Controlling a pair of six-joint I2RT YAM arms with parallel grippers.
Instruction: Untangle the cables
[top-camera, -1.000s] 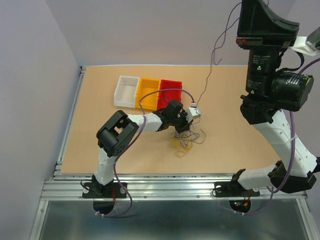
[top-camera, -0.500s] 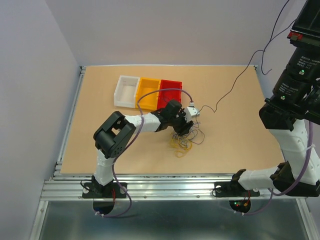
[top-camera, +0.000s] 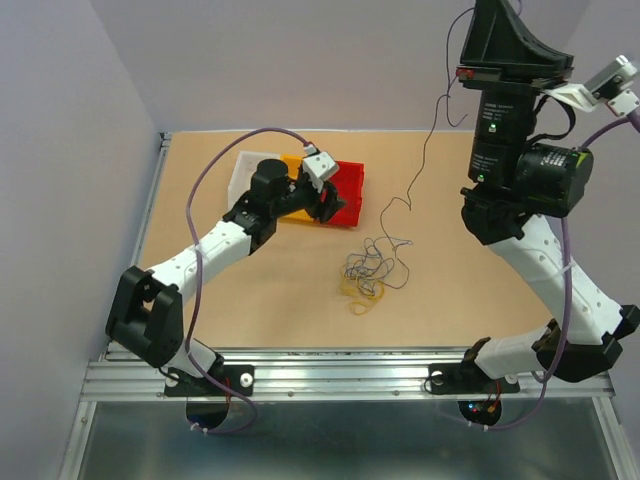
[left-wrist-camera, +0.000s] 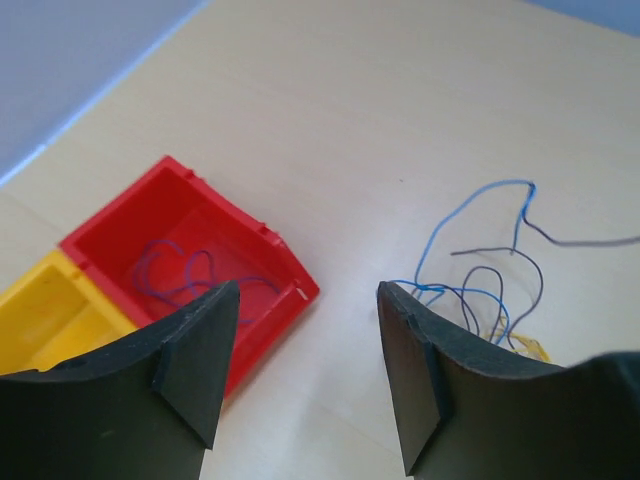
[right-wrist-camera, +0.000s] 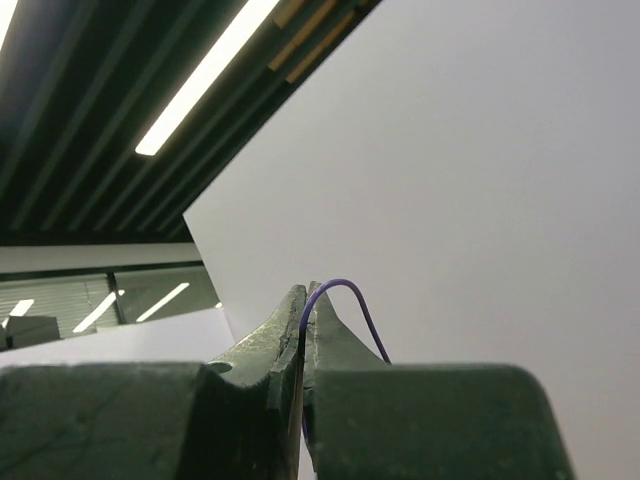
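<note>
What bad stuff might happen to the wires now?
1. The right end effector, raised high, pinches a hair-thin purple wire at its very fingertips, and that wire runs down into the tangle. It may slip out.
2. Pulling higher might tighten the tangle or drag it all up. The left end effector is open over by the red bin, so nothing holds the tangle down.

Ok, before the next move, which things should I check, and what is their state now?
1. Right gripper shut on the purple wire: ok.
2. Left gripper open and empty: ok.
3. Blue wire inside the red bin: ok.
4. Purple wire free of the tangle: not ok, its lower end runs into it.
5. Yellow wires free of the tangle: cannot tell.
</note>
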